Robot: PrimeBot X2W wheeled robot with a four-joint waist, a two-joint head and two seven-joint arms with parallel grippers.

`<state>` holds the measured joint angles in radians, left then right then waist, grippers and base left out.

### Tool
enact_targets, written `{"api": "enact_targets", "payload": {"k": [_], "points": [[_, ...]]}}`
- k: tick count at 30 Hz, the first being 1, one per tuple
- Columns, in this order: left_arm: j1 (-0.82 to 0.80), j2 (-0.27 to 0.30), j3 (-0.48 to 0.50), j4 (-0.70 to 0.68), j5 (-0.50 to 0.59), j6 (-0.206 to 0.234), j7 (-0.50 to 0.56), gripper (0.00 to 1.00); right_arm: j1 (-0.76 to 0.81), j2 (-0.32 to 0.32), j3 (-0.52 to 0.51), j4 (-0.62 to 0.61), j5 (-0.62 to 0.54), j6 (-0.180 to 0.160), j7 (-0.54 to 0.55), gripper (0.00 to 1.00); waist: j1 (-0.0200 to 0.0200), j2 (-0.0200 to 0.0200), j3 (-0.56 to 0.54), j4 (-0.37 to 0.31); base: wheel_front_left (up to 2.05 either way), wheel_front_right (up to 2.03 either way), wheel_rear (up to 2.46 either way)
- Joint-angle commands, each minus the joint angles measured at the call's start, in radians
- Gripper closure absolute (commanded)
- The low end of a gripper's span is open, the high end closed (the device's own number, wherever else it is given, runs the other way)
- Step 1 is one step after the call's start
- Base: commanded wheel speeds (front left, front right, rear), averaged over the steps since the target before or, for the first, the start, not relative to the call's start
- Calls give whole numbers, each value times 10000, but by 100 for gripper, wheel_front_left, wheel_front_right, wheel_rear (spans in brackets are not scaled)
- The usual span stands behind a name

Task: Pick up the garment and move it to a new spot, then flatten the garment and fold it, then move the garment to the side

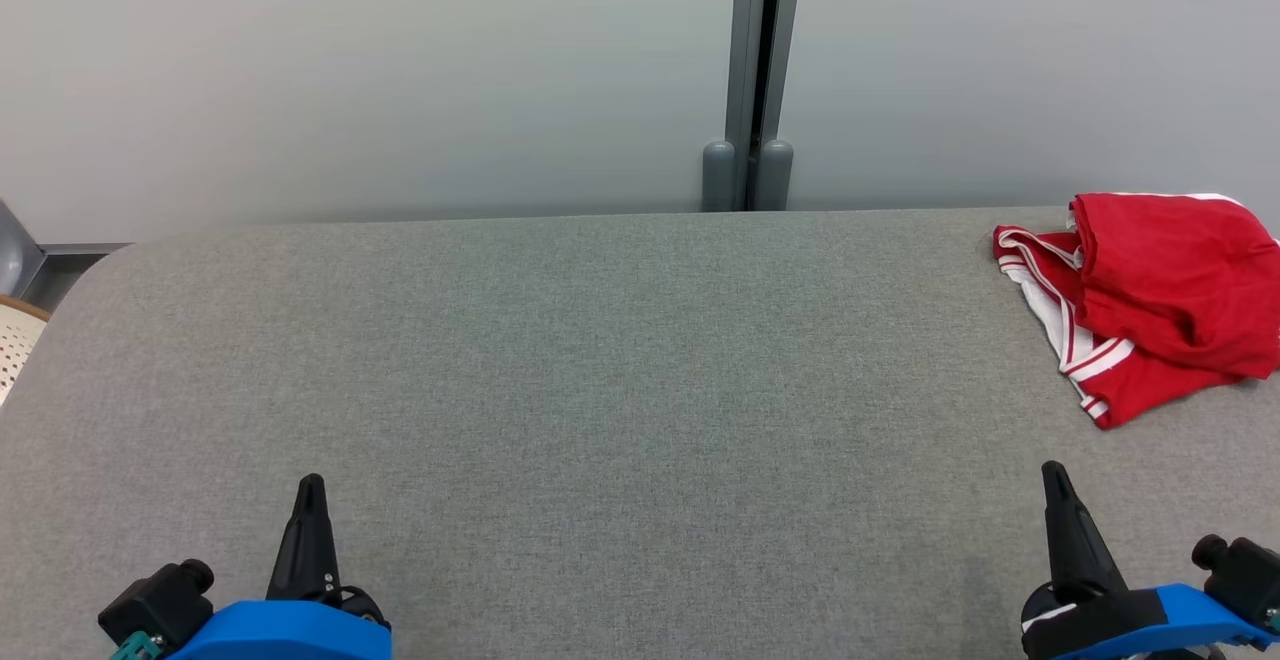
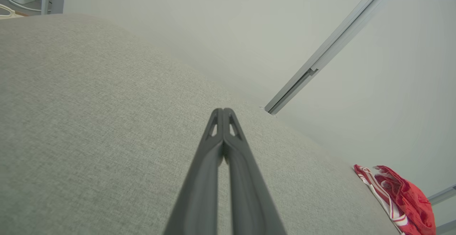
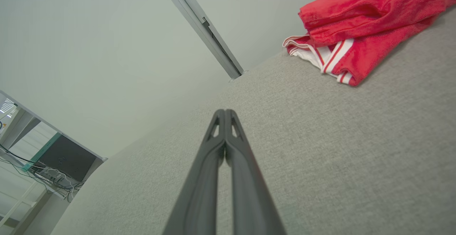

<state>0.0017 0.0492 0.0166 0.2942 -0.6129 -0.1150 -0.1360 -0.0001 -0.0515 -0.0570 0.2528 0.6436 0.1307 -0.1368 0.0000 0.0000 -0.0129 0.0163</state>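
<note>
Both jaws closed, empty; red garment (image 1: 1170, 300) bunched far right.

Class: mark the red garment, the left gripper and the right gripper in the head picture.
red garment (image 1: 1170, 285), head view, plain red top fold.
left gripper (image 1: 310, 488), head view, tip of shut jaws.
right gripper (image 1: 1054, 475), head view, tip of shut jaws.

Grey worktop (image 1: 600, 360) covered in matt, coarsely woven cloth. At its far right corner, a red garment (image 1: 1170, 300) of soft matt fabric with white-striped trim. The left end effector (image 1: 311, 485) and right end effector (image 1: 1054, 472): smooth matt black plastic fingers (image 1: 305, 540), glossy blue plastic housings (image 1: 285, 632).
</note>
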Motion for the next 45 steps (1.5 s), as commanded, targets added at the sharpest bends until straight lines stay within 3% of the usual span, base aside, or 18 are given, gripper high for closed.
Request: {"api": "enact_targets", "payload": {"k": [1,45], "points": [[-328,13,57,-167,-353,-55,63,100,-348,-13,-54,-147,357,0,68,100,0,0,2,-2,0,0,0],[-815,15,590,-370,-5767,-121,1444,100,-811,0,-358,-130,5602,0,1462,100,0,0,73,-75,0,0,0]]}}
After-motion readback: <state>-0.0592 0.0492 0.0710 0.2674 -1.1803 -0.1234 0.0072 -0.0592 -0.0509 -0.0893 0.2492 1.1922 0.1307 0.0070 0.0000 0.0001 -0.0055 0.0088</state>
